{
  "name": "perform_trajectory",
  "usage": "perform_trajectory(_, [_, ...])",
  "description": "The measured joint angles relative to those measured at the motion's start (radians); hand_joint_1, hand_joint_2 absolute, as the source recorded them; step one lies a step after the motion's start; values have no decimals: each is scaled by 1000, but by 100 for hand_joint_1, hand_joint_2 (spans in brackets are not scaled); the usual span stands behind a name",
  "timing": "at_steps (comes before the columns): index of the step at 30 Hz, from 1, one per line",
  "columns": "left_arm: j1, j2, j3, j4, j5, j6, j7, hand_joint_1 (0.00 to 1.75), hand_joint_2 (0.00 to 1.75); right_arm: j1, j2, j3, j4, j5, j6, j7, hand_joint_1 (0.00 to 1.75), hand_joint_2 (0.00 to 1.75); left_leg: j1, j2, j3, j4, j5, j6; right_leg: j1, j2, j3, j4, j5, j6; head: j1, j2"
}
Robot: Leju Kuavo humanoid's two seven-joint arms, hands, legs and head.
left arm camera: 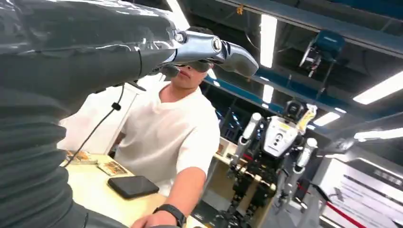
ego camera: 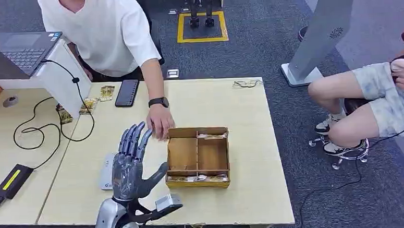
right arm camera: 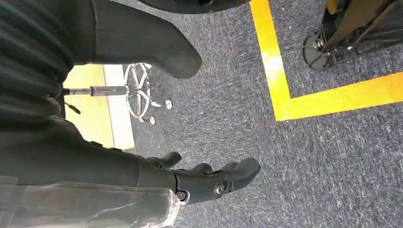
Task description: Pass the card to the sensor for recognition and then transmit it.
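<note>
A wooden box with compartments is seen on the desk, and places are given from it. The left robot hand is raised just beside the box's left wall, with fingers spread upward, thumb out toward the box, and nothing held. Cards are seen lying in the narrow compartment along the box's far side, and more cards in the narrow one along its near side. A person's hand, with a watch at the wrist, is rested on the desk at the box's far left corner. A black phone and loose cards lie farther beyond, to the left. The right robot hand is hung over grey carpet, fingers held open, empty.
</note>
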Motion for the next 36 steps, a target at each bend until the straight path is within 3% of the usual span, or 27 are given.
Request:
perform_trajectory(9, [45,68,-18,-40,50,-11,-67,0,175,0,0,-6,0,1,5,-6,0,175,0,0,0,0,0,0,0,0,0,0,0,0,0,0])
perform_trajectory(12, [51,77,-19,-46,61,-12,-77,0,175,0,0,-7,0,1,5,-6,0,175,0,0,0,0,0,0,0,0,0,0,0,0,0,0])
perform_trajectory(20, [83,102,-20,-57,137,-66,-172,0,175,0,0,-7,0,3,6,-14,0,175,0,0,0,0,0,0,0,0,0,0,0,0,0,0])
perform_trajectory(26, [99,136,-38,-58,-6,-117,-127,0,175,0,0,-7,0,10,12,-14,0,175,0,0,0,0,0,0,0,0,0,0,0,0,0,0])
perform_trajectory(36, [102,150,-61,-56,-32,-130,-114,0,175,0,0,-7,-1,18,10,-14,0,175,0,0,0,0,0,0,0,0,0,0,0,0,0,0])
